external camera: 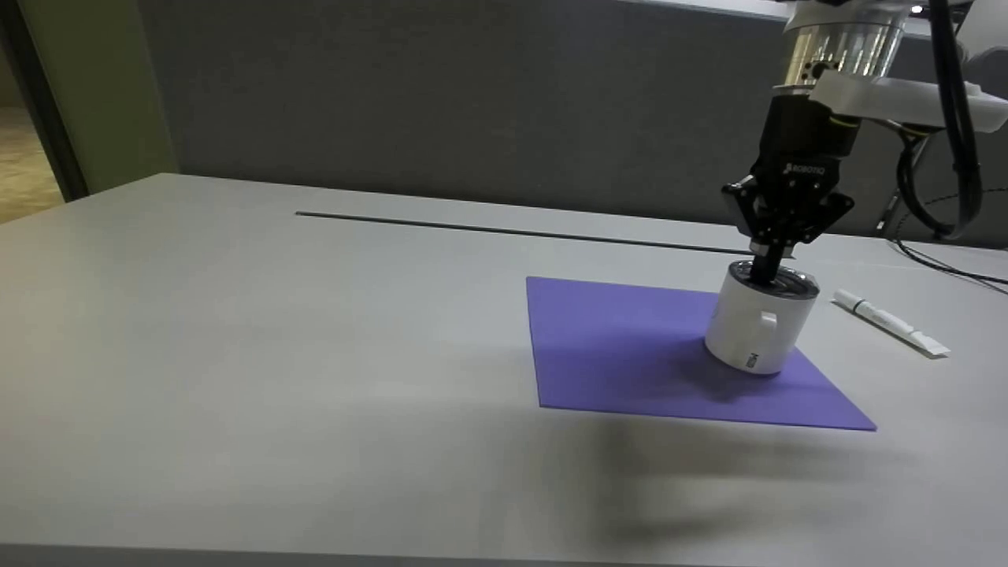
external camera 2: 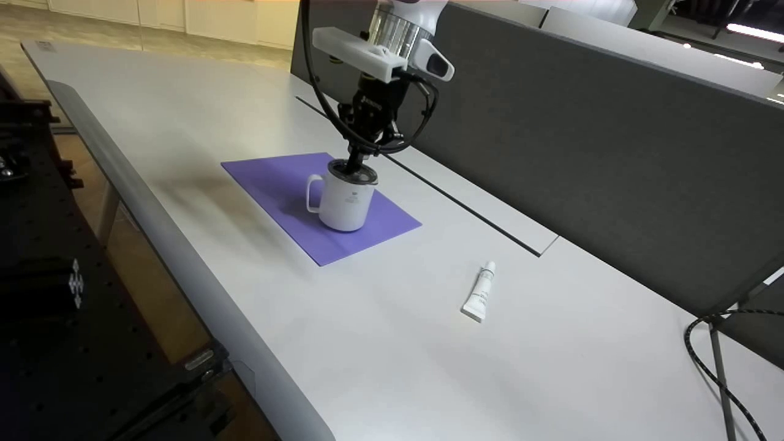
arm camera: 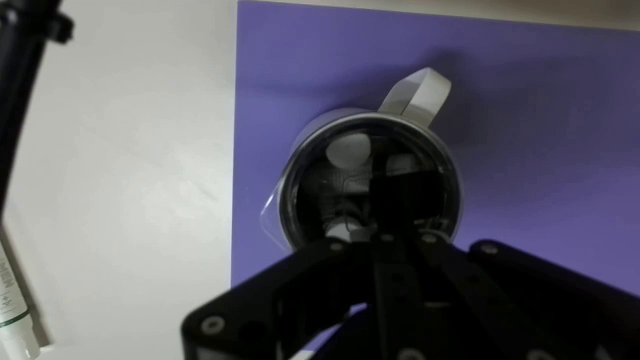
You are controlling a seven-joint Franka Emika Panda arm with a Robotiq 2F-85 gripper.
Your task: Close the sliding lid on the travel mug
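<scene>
Tool [external camera: 763, 276] at sliding lid [external camera: 795, 284]

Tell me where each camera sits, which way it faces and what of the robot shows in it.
In an exterior view: across the table from the grey partition, facing it; part of the arm and the gripper at right.
In an exterior view: raised, looking down slantwise along the table, black frame at left; arm and gripper at upper middle.
Wrist view: on the wrist, looking down at the lid; fingers enter from the bottom edge.
Both exterior views share the mug, purple mat and white tube.
</scene>
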